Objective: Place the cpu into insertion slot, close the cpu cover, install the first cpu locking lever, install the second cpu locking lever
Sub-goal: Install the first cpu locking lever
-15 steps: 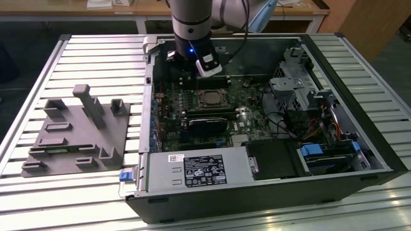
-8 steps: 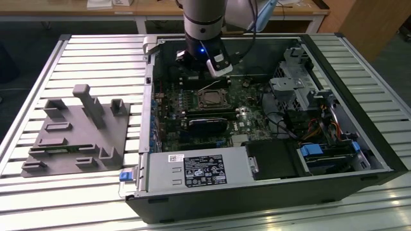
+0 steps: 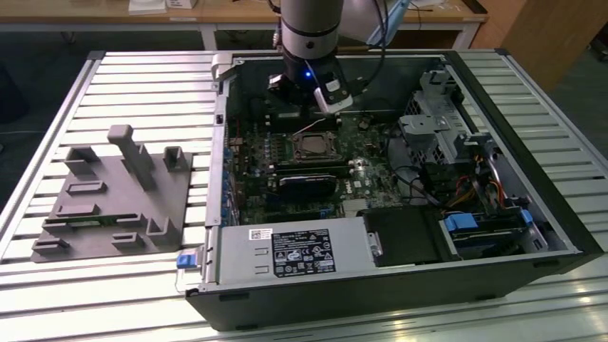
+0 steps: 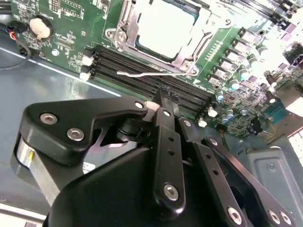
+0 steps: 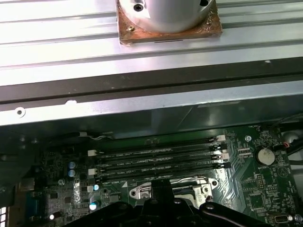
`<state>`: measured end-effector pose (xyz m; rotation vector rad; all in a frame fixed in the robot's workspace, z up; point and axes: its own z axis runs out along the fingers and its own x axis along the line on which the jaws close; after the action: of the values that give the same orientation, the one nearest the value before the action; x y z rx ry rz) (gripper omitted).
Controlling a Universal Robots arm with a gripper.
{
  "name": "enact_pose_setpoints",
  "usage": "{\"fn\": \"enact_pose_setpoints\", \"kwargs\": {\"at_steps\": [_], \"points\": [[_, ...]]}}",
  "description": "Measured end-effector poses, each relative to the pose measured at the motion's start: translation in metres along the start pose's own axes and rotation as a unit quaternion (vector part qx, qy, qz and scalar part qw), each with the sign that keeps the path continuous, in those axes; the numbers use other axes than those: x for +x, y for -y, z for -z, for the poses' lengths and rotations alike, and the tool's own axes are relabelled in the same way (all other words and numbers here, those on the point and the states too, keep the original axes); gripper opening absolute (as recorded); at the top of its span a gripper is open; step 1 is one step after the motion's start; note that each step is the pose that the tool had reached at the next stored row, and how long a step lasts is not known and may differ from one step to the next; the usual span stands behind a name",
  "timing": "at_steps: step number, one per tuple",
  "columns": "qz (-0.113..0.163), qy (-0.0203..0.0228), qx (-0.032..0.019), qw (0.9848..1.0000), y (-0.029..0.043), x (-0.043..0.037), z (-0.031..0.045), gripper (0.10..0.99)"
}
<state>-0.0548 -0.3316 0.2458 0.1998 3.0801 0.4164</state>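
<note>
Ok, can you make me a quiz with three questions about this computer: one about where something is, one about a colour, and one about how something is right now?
1. Where is the grey holder?
A. On the table, at the exterior view's left of the computer case
B. Inside the case
C. On the arm

2. What colour is the motherboard?
A. Red
B. Green
C. White

3. How is the cpu now?
A. Hanging in the air
B. Lying on the table
C. Lying flat in the motherboard, framed by the cpu cover

Answers:
1 A, it stands on the slats outside the case.
2 B, the board looks green in both wrist views.
3 C, its silver top shows through the cover's window.
</note>
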Motion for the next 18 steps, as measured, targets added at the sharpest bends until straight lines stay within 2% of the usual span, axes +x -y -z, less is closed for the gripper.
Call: {"fn": "enact_pose_setpoints", "kwargs": {"at_steps": [3,8,10,15,18], "points": [[0.001,0.0030,0.0021,1.0000,0.0001,-0.0001,-0.0006,0.106],[0.004,0.0177,0.0032,0.9998,0.0008,0.0000,-0.0030,0.106],[0.004,0.0219,0.0027,0.9997,0.0013,0.0000,-0.0048,0.106],[0.003,0.0280,0.0020,0.9996,0.0029,0.0001,-0.0106,0.106],[0.002,0.0336,0.0014,0.9994,0.0035,0.0001,-0.0129,0.106]]}}
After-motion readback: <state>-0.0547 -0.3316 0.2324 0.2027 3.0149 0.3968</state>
